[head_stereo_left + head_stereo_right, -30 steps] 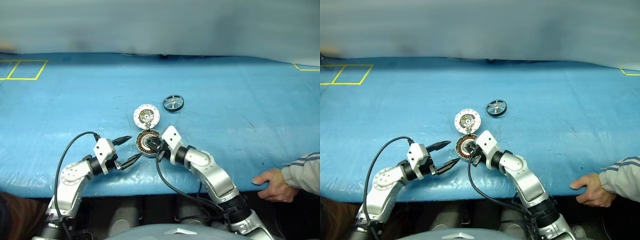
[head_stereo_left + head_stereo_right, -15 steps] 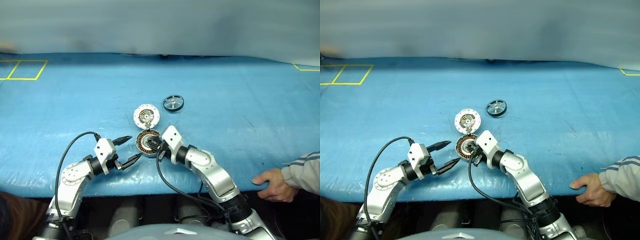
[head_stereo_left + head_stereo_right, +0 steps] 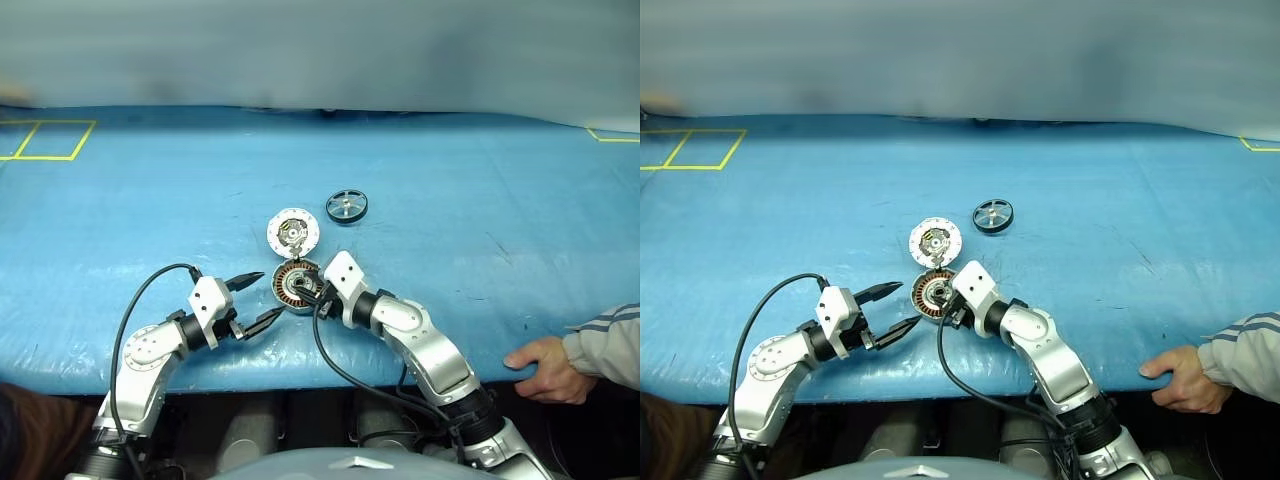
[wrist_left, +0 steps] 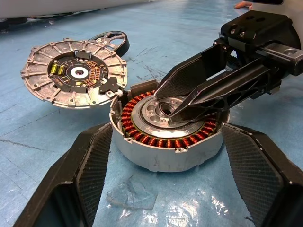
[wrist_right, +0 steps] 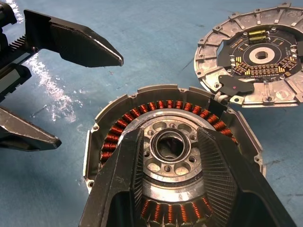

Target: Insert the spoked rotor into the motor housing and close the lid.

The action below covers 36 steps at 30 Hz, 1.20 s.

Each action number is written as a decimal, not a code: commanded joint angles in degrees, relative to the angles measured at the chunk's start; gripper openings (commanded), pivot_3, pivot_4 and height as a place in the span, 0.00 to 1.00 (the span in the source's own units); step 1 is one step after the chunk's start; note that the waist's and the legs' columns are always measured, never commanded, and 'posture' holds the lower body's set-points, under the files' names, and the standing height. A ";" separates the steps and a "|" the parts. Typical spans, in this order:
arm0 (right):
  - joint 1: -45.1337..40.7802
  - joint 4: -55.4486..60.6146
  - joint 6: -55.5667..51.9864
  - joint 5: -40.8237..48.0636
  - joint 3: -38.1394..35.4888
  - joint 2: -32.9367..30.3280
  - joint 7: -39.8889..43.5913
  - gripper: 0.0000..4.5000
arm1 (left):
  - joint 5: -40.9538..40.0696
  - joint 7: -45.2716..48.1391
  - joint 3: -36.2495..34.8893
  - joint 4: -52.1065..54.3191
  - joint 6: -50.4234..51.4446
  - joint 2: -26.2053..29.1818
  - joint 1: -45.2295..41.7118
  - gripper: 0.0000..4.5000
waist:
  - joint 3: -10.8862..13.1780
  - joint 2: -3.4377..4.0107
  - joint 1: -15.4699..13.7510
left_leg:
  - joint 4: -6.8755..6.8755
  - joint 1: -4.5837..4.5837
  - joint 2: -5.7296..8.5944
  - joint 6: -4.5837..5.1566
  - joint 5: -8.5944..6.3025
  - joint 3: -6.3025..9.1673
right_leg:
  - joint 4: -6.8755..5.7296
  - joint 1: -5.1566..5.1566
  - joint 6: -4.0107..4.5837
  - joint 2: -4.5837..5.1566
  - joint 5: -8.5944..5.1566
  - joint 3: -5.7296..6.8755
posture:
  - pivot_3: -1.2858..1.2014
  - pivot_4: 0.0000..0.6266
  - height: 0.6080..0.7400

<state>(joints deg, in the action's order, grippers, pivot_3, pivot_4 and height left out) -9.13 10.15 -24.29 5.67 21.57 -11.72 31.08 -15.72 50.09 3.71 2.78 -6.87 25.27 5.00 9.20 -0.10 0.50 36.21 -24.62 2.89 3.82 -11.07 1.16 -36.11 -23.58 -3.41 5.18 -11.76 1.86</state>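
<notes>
The motor housing (image 3: 292, 283), a ring of copper windings around a silver centre, lies near the table's front edge. Its lid (image 3: 293, 233), a silver disc with a dark and gold centre, lies open flat just behind it, joined at the rim. The spoked rotor (image 3: 346, 207), black-rimmed, lies farther back to the right. My right gripper (image 5: 169, 135) hovers over the housing's silver hub (image 5: 169, 144), open, with its fingers on either side of the bore. Just left of the housing is my left gripper (image 3: 270, 295), open, with the housing (image 4: 165, 137) ahead between its fingers.
A person's hand (image 3: 545, 365) rests on the table's front edge at the right. Yellow tape squares (image 3: 45, 140) mark the far left of the blue table cover (image 3: 480, 210). A black cable (image 3: 135, 300) loops from my left arm.
My right gripper's fingers have parted a little over the housing's hub. Both arms, the lid and the rotor have kept their places.
</notes>
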 commanded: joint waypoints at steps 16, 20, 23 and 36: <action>-3.24 -2.47 0.41 0.25 -1.10 2.64 -0.56 0.01 | 0.41 -0.41 0.21 0.78 -1.91 0.12 -0.07 0.86 | 0.00 0.01 0.06 | 0.01 0.01 -0.02 -0.05 0.03 0.00 | -0.03 0.00 0.05 -0.05 0.02 0.00 | 0.52 0.24 1.00; -4.09 -3.09 0.02 -2.11 0.14 1.81 -0.78 0.01 | 0.45 -0.49 0.25 0.73 -1.98 0.06 0.00 0.86 | 0.00 0.01 0.08 | 0.01 0.03 -0.03 -0.07 0.05 0.00 | -0.05 -0.01 0.05 -0.07 0.03 0.00 | 0.52 0.24 1.00; -4.24 -1.92 -0.56 -2.73 1.42 0.87 0.26 0.01 | 0.53 -0.68 0.16 0.66 -2.07 0.03 0.09 0.86 | -0.01 0.01 0.08 | 0.01 0.04 -0.03 -0.08 0.06 0.00 | -0.08 -0.01 0.05 -0.08 0.03 -0.01 | 0.52 0.24 1.00; -3.86 0.07 -2.01 -4.29 1.63 -0.10 -0.35 0.01 | 0.39 -0.97 0.39 0.29 -2.23 -0.09 -0.12 0.86 | -0.04 -0.02 0.08 | 0.06 0.14 -0.15 -0.17 0.11 -0.01 | -0.27 0.01 0.16 -0.03 -0.01 -0.01 | 0.52 0.24 1.00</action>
<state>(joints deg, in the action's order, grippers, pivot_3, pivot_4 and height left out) -13.15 8.11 -25.72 0.73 23.53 -11.78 30.15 -15.65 49.05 4.11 2.68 -8.00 25.23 5.19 9.16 -0.13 0.59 36.28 -24.48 2.73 3.65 -10.96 1.15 -36.39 -23.57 -3.24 5.15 -11.77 1.85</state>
